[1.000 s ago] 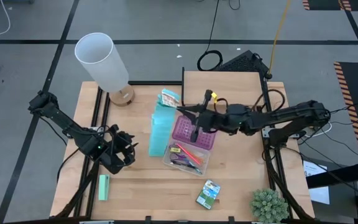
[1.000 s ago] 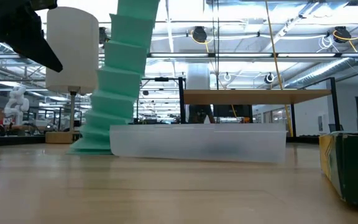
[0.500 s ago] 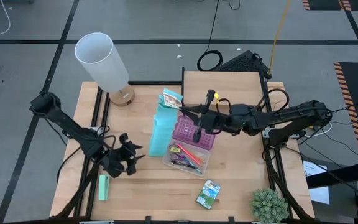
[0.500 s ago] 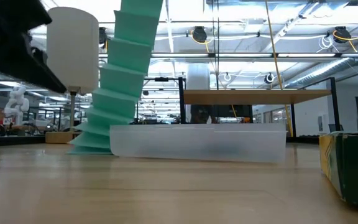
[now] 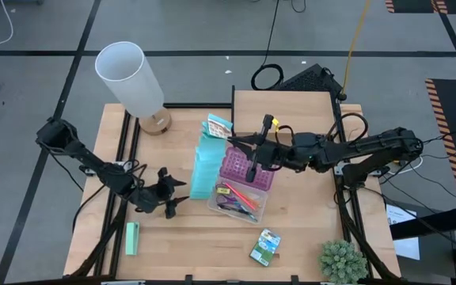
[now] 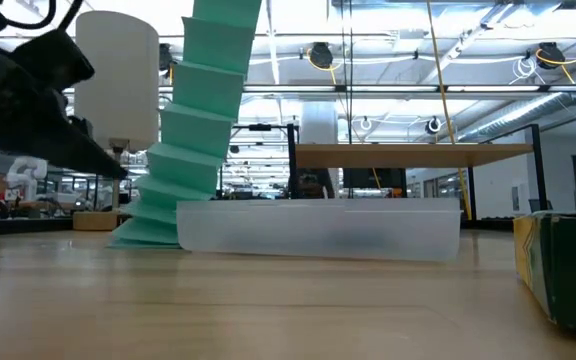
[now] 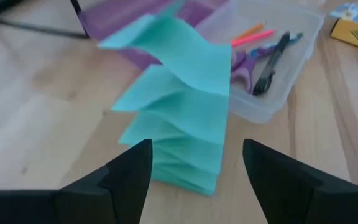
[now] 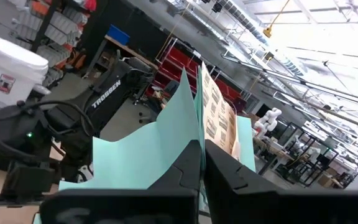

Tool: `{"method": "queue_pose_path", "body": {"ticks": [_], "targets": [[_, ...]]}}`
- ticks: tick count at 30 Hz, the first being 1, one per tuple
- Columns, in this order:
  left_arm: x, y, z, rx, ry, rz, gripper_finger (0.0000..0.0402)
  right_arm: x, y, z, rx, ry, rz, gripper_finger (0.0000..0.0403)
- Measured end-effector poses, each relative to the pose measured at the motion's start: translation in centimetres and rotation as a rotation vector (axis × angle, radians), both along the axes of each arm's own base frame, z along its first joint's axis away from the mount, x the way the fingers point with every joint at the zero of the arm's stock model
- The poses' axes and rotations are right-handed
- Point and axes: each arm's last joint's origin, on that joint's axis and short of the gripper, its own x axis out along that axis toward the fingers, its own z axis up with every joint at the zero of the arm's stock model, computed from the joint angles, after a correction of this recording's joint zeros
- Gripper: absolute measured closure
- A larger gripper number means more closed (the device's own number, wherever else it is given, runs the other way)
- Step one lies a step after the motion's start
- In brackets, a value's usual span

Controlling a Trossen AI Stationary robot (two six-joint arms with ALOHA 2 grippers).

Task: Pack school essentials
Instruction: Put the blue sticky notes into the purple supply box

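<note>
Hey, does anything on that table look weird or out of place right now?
Yes. The mint-green sticky-note stack is stretched out like an accordion: its base sits on the table beside the clear plastic case, while the right tool pinches its top end, lifted. The left tool, open, points at its base.

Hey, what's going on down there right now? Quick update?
Right gripper shut on mint-green accordion pad, stretched tall. Left gripper open, facing it. Scissors and pencils in clear case; crayon box outside.

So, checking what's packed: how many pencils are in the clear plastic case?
2: an orange pencil and a red pencil, side by side in the case beside the purple-handled scissors; others may lie hidden. The right gripper pinches the mint-green folded paper; the left gripper, open, faces it.
</note>
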Motion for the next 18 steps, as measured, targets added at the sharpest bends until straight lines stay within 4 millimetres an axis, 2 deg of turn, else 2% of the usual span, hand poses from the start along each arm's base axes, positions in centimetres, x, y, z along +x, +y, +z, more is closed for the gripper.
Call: {"method": "queue_pose_path", "body": {"ticks": [5, 10, 14, 18], "targets": [[0.0, 0.0, -0.3, -0.030, 0.024, -0.028, 0.0173, 0.0, 0.0, 0.0, 0.002, -0.001, 0.001, 0.0403], [0.1, 0.0, -1.2, 0.018, 0.066, -0.015, 0.0191, 0.0, 0.0, 0.0, 0.001, 0.002, 0.001, 0.0403], [0.3, -0.1, -2.2, 0.046, 0.105, -0.010, 0.0194, 0.0, 0.0, -0.1, 0.008, 0.013, 0.002, 0.0403], [0.7, -0.5, -2.7, 0.002, 0.101, -0.022, 0.0194, 0.0, 0.0, -0.2, 0.014, 0.016, 0.003, 0.0403]]}}
